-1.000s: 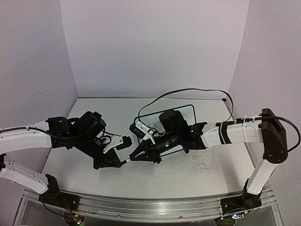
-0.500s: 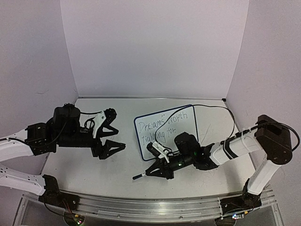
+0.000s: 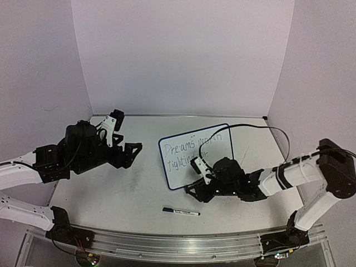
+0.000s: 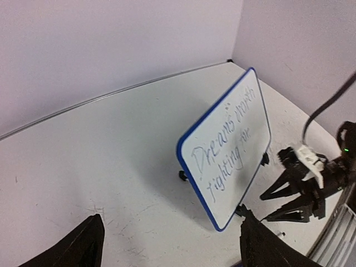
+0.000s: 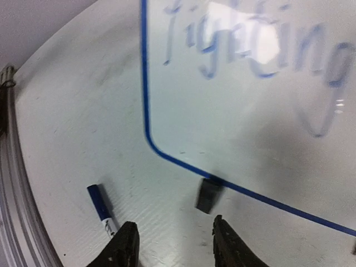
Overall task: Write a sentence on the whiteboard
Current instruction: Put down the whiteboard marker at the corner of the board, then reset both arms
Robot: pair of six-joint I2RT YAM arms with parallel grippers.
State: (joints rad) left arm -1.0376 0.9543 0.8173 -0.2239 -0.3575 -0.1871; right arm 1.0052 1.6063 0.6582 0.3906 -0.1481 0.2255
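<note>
The whiteboard (image 3: 177, 177), white with a dark blue rim, stands tilted on small black feet right of the table's middle. The sentence (image 3: 194, 151) runs across it in two lines of blue cursive, also legible in the left wrist view (image 4: 228, 153). A marker (image 3: 181, 211) with a blue cap lies flat on the table in front of the board. My right gripper (image 3: 193, 193) hovers low at the board's near corner, open and empty (image 5: 175, 247), with the marker (image 5: 100, 203) to its left. My left gripper (image 3: 123, 136) is open and empty, well left of the board (image 4: 189, 172).
A black cable (image 3: 250, 127) from the right arm loops over the board's far right corner. One black board foot (image 5: 207, 196) sits just ahead of the right fingers. An aluminium rail (image 3: 178, 245) lines the near edge. Purple walls close the back and sides.
The right gripper lowered the marker to the table, opened and let it go. The left gripper opened and drew back to the left.
</note>
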